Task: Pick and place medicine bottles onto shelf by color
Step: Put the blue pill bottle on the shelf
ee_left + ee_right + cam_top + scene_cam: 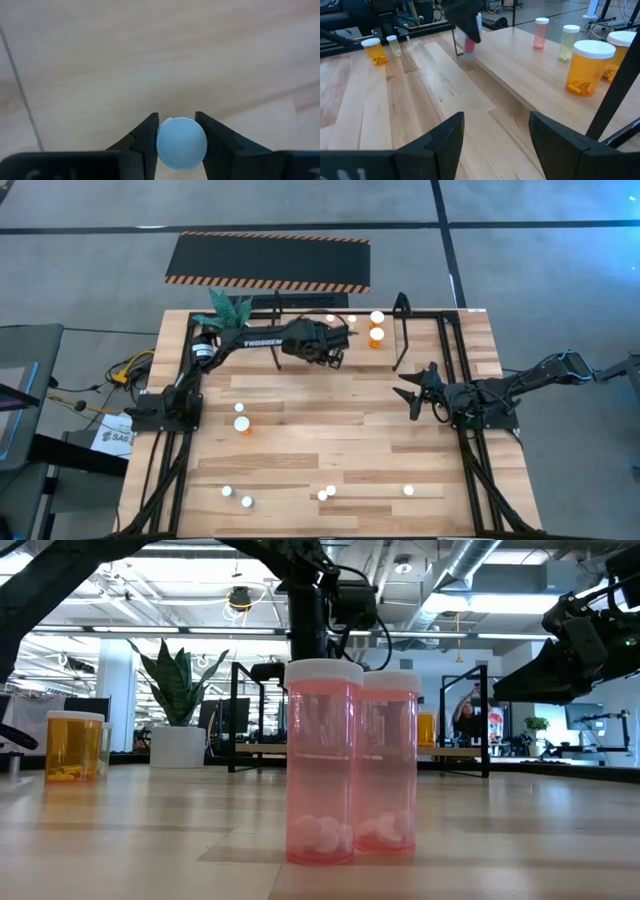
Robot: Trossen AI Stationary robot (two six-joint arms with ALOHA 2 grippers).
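My left gripper [335,350] reaches over the shelf [400,330], a black tube frame with a wooden board at the table's far side. It is shut on a pink white-capped bottle [469,45]. Pink [540,32], greenish [568,42] and orange [590,67] bottles stand on the shelf board. More bottles stand on the table: one orange [242,423] and one greenish at the left, several small ones [325,493] near the front edge. My right gripper [412,390] is open and empty over the table's right side. My left gripper pinches the pink bottle at its white cap [165,145], one finger [145,145] on each side. The fingers come from above, pointing down. The bottle hangs upright below them, over the shelf board's left end [480,37]; whether its bottom touches the board, I cannot tell.
A white pot with a green plant [228,308] stands at the shelf's left end, close to my left arm. Black shelf posts [400,305] rise to the right of the bottles. Two pink bottles [350,760] stand close in the low view. The middle of the table is bare wood [330,420].
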